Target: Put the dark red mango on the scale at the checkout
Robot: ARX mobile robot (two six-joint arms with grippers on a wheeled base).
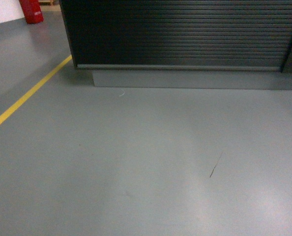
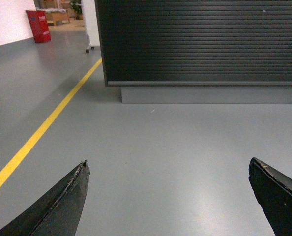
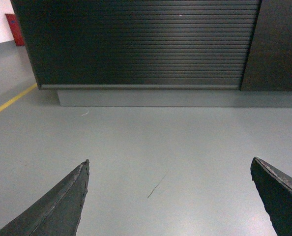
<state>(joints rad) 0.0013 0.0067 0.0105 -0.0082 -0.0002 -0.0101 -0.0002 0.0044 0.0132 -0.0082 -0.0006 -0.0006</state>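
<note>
Head view: checkout with ribbed black front on a grey plinth, grey floor, yellow floor line, red object, no readable writing, left wrist view: left gripper spread wide, holding nothing, red bin lettering illegible, right wrist view: right gripper wide apart, empty, mango and scale not visible.

Before me: glossy grey floor, a yellow line crossing at left, a red bin upper left against a white wall.

I can't read any text here. The red box at the upper left of my left wrist view carries a small white marking near its top, too blurred to make out.
</note>
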